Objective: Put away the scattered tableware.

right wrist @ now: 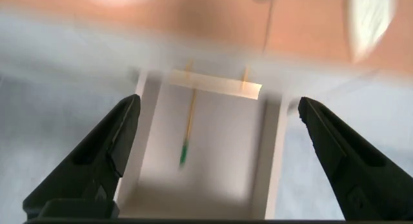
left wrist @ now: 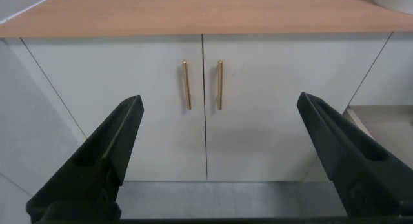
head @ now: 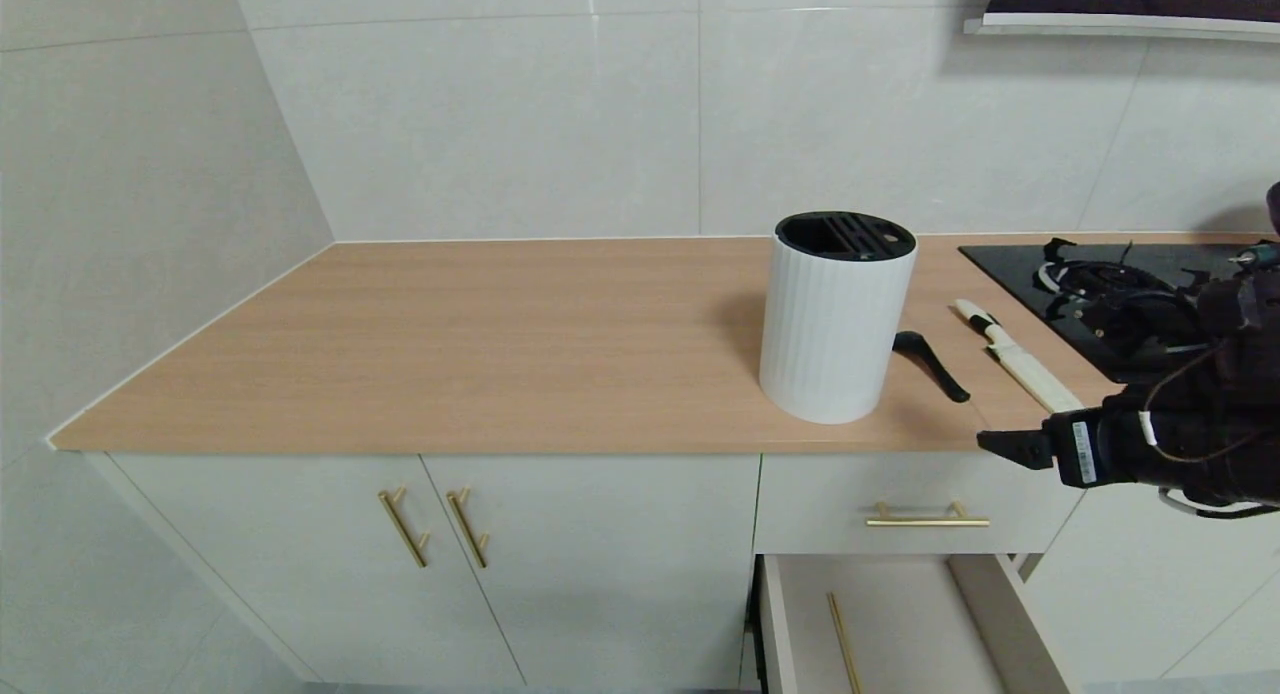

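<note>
Right gripper [right wrist: 217, 102] over drawer [right wrist: 226, 166], chopstick [right wrist: 189, 127] perhaps below

Left gripper [left wrist: 218, 100] spread wide, facing white cabinet doors [left wrist: 116, 88] (two brass handles [left wrist: 186, 85]), wooden countertop [left wrist: 193, 14] above, possibly a drawer [left wrist: 382, 117] alongside.

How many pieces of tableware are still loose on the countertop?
2. A black utensil lies just right of the white holder, its far end behind it; a pale knife lies farther right, beside the hob. The holder may hide more.
</note>
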Motion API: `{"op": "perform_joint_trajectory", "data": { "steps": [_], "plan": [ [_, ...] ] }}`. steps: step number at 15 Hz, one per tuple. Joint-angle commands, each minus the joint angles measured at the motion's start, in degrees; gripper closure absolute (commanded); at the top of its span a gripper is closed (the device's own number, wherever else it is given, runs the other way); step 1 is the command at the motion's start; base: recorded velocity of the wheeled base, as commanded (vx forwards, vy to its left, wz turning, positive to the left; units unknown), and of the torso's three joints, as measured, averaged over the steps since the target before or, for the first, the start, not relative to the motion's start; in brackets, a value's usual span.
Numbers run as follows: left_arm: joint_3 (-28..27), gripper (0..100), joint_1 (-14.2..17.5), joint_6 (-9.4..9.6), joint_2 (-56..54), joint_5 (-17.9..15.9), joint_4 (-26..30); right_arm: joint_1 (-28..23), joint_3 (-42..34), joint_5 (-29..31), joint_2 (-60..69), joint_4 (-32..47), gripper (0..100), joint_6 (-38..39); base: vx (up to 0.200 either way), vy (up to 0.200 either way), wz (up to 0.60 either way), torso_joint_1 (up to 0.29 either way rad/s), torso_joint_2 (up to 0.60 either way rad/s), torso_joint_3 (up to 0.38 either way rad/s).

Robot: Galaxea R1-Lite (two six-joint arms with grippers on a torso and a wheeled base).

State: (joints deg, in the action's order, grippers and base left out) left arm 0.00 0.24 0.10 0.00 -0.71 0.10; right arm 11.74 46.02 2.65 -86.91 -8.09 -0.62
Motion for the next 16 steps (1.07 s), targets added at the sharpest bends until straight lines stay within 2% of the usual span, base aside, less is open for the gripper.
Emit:
{"op": "perform_joint_trajectory", "data": {
  "steps": [1,4,5,10,16],
  "plan": [
    [0.0,0,0.0,0.08,0.0,0.0,-0.1,-2.2,7.7,-2.6,-8.2,-1.0,0,-1.5,0.0,0.0,0.0,0.0,0.0,0.0],
    [0.0,0,0.0,-0.01,0.0,0.0,0.0,-3.3,15.2,-5.9,-13.9,-3.4,0,-3.8,0.0,0.0,0.0,0.0,0.0,0.0],
    [0.0,0,0.0,-0.01,0.0,0.0,0.0,-3.3,15.6,-5.7,-14.9,-4.6,0,-3.8,0.0,0.0,0.0,0.0,0.0,0.0],
    [0.0,0,0.0,0.08,0.0,0.0,0.0,-6.3,14.5,-4.8,-25.8,-20.7,0,-6.1,0.0,0.0,0.0,0.0,0.0,0.0],
    [0.0,0,0.0,-0.01,0.0,0.0,0.0,-7.2,16.9,-4.8,-31.7,-23.9,0,-5.9,0.0,0.0,0.0,0.0,0.0,0.0]
  ]
}}
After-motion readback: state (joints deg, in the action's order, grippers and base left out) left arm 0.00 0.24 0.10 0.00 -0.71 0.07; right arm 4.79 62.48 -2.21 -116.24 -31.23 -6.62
